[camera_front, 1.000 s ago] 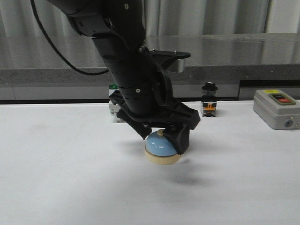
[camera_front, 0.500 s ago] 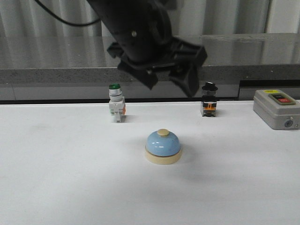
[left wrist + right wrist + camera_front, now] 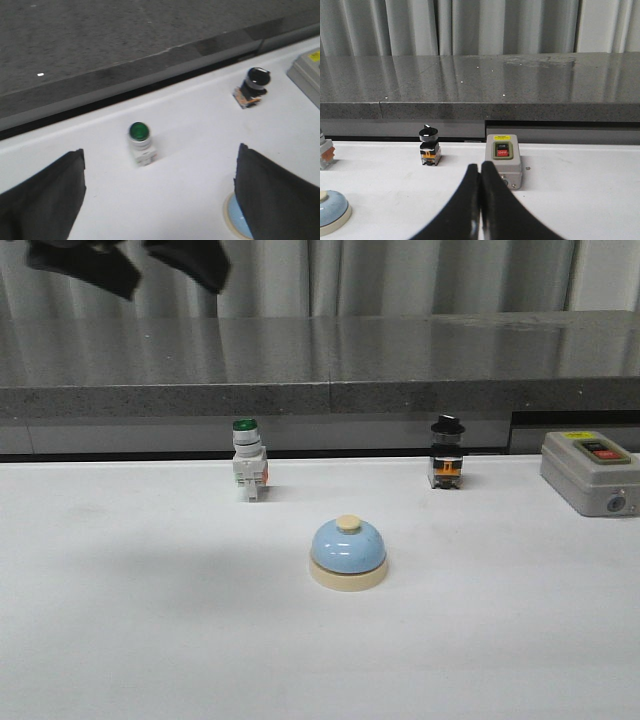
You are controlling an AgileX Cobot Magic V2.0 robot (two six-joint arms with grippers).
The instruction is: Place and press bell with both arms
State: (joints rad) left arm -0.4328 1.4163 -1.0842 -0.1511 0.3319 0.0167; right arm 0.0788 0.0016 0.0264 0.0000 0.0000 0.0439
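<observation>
Table (image 3: 120, 640) comes first: it is big, flat and white, and it fills the lower part of the front view. Behind it runs a long grey speckled stone ledge (image 3: 400, 355), with pale grey curtains (image 3: 420, 275) hanging above.

Next is the left black robot gripper (image 3: 130, 265), high up in the top left corner of the front view, well above the table. Its two dark fingers (image 3: 42, 200) are spread wide apart with nothing between them. The right black robot gripper (image 3: 480, 200) shows only in its own wrist view. Its two fingers are pressed together and hold nothing.

A grey box with a red button and a green button (image 3: 590, 472) sits at the right edge of the table.

The small shiny light-blue bell with a cream base and a cream knob (image 3: 347, 553) stands upright near the middle of the table, alone, touched by no gripper.

A white switch with a green cap (image 3: 248, 465) stands behind the bell to the left. A little black knob switch with an orange part (image 3: 446, 453) stands behind it to the right.
</observation>
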